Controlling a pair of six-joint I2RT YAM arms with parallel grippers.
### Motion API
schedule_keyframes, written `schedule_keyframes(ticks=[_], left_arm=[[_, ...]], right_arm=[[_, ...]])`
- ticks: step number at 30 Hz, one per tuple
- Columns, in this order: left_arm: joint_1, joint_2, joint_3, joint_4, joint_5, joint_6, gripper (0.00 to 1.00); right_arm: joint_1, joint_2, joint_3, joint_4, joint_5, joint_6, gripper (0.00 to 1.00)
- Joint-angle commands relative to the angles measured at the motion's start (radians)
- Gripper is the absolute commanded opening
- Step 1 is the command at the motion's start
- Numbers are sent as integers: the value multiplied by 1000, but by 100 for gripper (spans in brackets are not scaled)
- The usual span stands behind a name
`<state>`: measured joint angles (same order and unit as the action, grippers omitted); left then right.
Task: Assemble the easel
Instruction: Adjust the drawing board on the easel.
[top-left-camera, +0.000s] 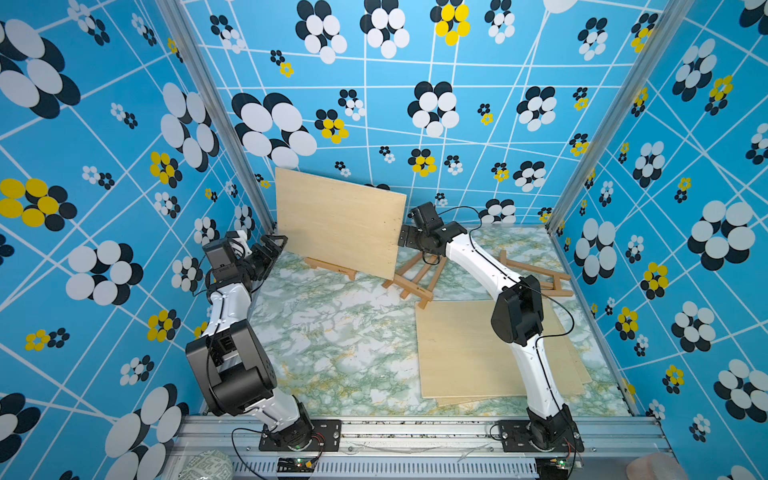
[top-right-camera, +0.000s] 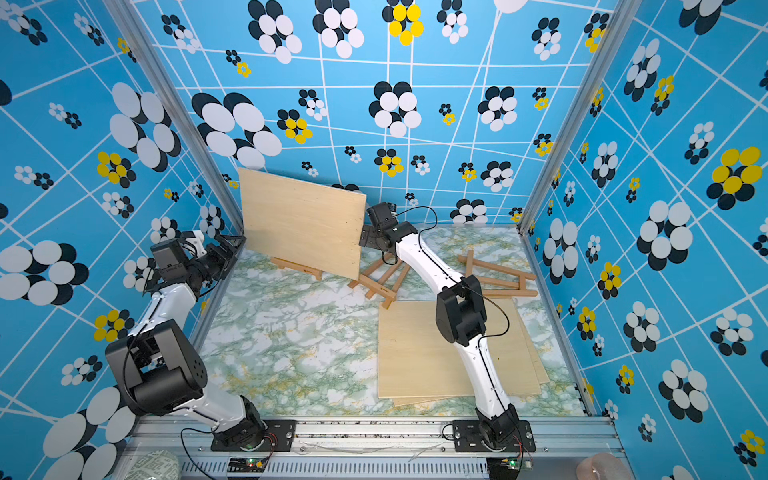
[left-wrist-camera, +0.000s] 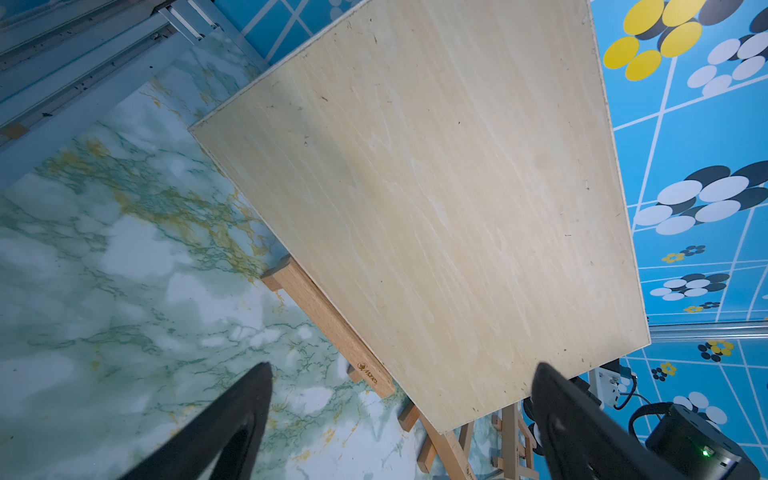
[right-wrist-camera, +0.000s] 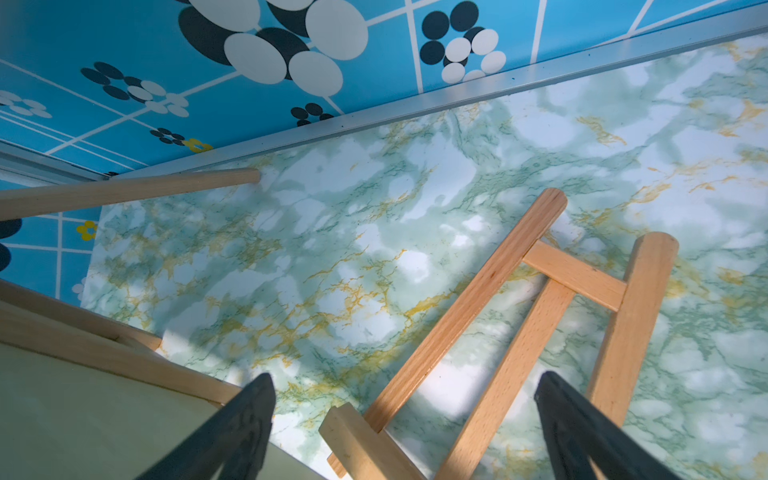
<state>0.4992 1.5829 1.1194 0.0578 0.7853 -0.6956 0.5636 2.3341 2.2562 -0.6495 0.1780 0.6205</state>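
Both arms rise from the rail at the near edge of the marble-patterned bench. The left arm folds up into a high, bulky elbow close to its base, then stretches forward along the left wall. The right arm leans forward in a long, shallow bend, passing over a stack of flat plywood sheets that lies on the near right part of the bench.

Farther in, the left end effector points at the left edge of the upright plywood board. Its jaws are spread wide and hold nothing; the left wrist view shows the board ahead of the fingertips, apart from them. The right end effector sits at the board's right edge with its jaws wide too, also empty (whether a finger touches the edge cannot be told).

The board stands tilted back on the ledge of the standing easel, near the far left corner. A second easel is just beside the board's lower right corner, under the right wrist. A third easel lies flat at the far right.
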Motion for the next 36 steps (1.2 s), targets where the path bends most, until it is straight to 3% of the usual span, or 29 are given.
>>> schedule_keyframes(ticks=[1,28,32,36], left_arm=[[2,13,-14,33,5,1,99],[2,36,-12,54,11,-1,99],[2,33,-14,56,11,-2,99],[-2,31,-24,73,10,-13,99]], right_arm=[[9,40,58,-25,-9,-16,100],[7,151,201,-67,-31,-7,100],[-23,87,100,-39,-21,0,100],[-71,-64,-139,81,-28,11,100]])
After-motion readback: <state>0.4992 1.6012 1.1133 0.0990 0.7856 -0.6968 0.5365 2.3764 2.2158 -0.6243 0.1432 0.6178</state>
